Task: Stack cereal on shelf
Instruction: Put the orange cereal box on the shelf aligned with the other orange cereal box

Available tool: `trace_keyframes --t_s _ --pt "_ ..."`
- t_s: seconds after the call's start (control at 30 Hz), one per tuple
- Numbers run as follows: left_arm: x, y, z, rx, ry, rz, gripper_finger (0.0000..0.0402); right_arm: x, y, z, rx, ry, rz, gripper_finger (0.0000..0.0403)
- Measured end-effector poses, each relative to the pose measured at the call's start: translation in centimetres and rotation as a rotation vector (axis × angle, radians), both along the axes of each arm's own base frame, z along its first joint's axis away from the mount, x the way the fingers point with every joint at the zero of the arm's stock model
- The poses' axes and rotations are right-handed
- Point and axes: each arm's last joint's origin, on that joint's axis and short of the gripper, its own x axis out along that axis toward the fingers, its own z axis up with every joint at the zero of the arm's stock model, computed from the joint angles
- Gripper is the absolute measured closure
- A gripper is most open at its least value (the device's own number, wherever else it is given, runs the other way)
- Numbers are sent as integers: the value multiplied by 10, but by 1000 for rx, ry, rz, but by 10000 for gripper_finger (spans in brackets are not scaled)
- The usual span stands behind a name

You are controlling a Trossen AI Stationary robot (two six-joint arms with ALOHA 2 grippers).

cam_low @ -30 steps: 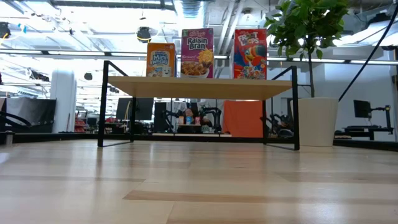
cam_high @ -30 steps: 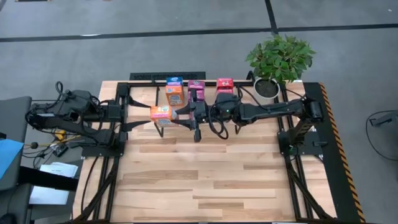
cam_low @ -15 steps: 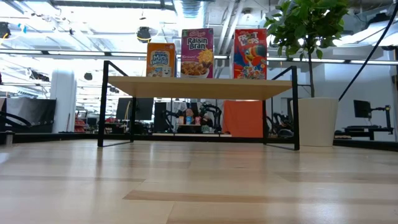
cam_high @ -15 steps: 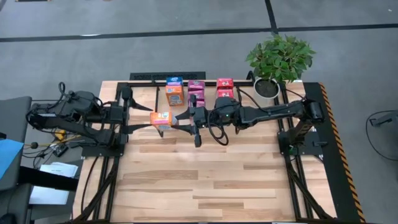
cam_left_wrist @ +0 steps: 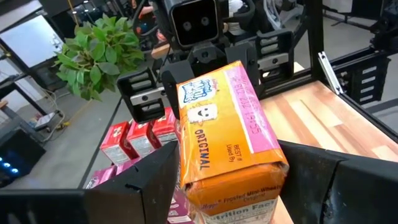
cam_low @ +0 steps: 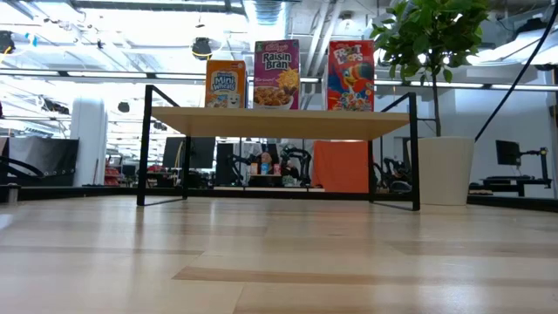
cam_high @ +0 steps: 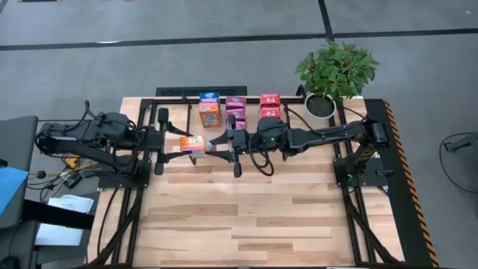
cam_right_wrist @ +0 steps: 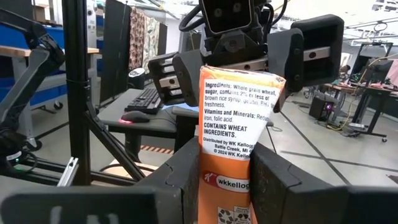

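Left claw (cam_high: 173, 140) advanced; only right claw grips orange box (cam_high: 193, 142); right claw (cam_high: 216, 142) opposite.

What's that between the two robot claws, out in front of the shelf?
An orange cereal box. The high view shows it between the left end effector and the right end effector; both wrist views show fingers on either side of it.

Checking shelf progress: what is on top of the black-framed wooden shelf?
Low view: three upright boxes on the shelf: orange, magenta, red. Any boxes behind them are hidden.
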Motion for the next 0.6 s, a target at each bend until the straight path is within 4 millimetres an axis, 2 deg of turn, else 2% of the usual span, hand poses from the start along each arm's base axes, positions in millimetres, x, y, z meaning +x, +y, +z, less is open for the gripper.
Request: trace_keyframes --t_s 0.17,0.43,0.6 --pt "-4 1 2 -2 -16 -1 185 0 0 0 0 0 -1 261" --pt "-4 1 2 -1 -13 -4 247 0 -1 0 1 0 -3 263" --pt "-3 0 1 2 -5 -5 260 0 -2 -1 1 14 -8 243"
